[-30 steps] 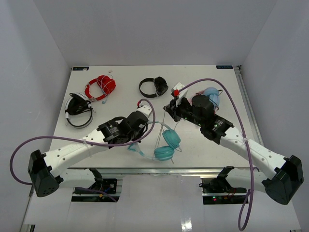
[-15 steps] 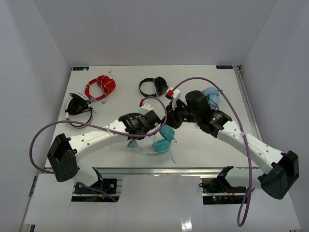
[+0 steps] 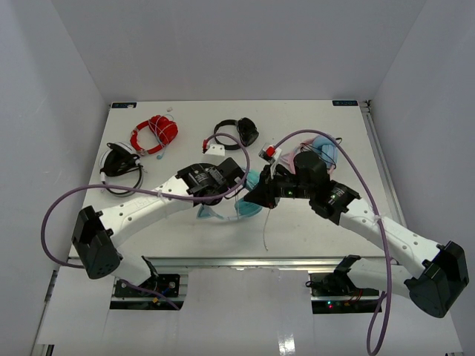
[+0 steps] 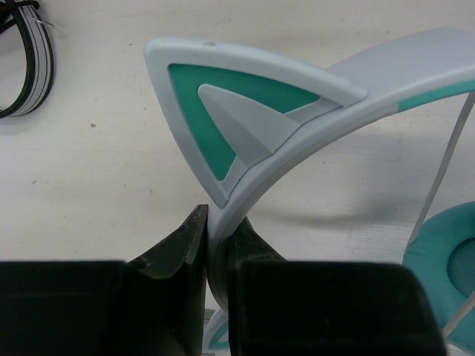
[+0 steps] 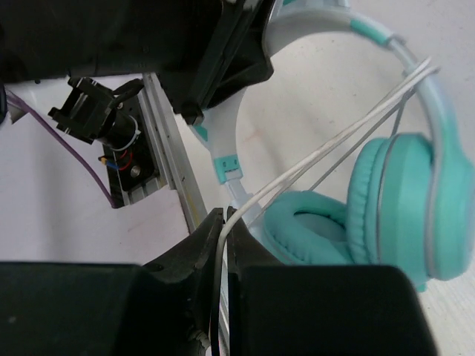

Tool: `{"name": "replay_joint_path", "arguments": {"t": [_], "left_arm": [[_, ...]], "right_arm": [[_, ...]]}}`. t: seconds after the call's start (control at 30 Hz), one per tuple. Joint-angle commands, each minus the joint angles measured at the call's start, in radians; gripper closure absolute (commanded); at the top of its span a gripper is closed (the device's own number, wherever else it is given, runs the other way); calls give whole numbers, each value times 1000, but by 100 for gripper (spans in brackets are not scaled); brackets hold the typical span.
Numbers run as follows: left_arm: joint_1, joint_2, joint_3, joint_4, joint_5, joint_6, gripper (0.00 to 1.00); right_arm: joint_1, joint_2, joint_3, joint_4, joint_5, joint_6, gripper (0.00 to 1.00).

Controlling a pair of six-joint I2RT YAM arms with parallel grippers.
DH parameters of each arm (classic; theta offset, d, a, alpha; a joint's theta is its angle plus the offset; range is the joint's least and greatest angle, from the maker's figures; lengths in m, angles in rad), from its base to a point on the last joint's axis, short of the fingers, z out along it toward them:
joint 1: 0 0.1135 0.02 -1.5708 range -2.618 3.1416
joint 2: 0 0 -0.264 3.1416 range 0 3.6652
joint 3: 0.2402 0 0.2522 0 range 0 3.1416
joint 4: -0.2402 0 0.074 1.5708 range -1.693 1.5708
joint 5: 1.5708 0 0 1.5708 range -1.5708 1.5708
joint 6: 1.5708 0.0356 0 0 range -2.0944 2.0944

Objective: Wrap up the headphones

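On the white table, seen from above, a black-and-white banded pair of headphones lies at 9 o'clock, and a red pair of headphones wound with white cord lies at 10 o'clock, both well apart from the arms. A black pair of on-ear headphones sits at 12 o'clock.

The left gripper reaches in from 8 o'clock. Its two black fingers are clenched on the white-and-teal plastic headband, just below a triangular cat ear whose tip points to 11 o'clock in the left wrist view. This band belongs to the teal over-ear headphones with round padded cups, which sit just toward 6 o'clock of the table's centre, between the two grippers. Whether the cups rest on the table cannot be told.

The right gripper comes in from 4 o'clock and meets the left one over the headphones. Its fingers are pinched tight on the thin white cable, which runs from them toward 2 o'clock in the right wrist view, crossing the arc of the band above the two cups. From above, a loose length of cable trails toward 6 o'clock.

A light-blue pair of headphones with a pink band lies at 2 o'clock, partly hidden behind the right arm
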Motion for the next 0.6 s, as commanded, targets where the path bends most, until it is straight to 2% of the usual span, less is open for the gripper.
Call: {"name": "replay_joint_path", "arguments": {"t": [0.0, 0.3, 0.57], "left_arm": [[44, -139, 37, 94, -24, -47, 100], [66, -193, 59, 106, -26, -95, 100], [73, -244, 70, 108, -53, -142, 100]], "right_arm": [[22, -40, -55, 157, -60, 62, 88], [62, -45, -114, 252, -14, 115, 87], [127, -67, -152, 273, 94, 113, 87]]}}
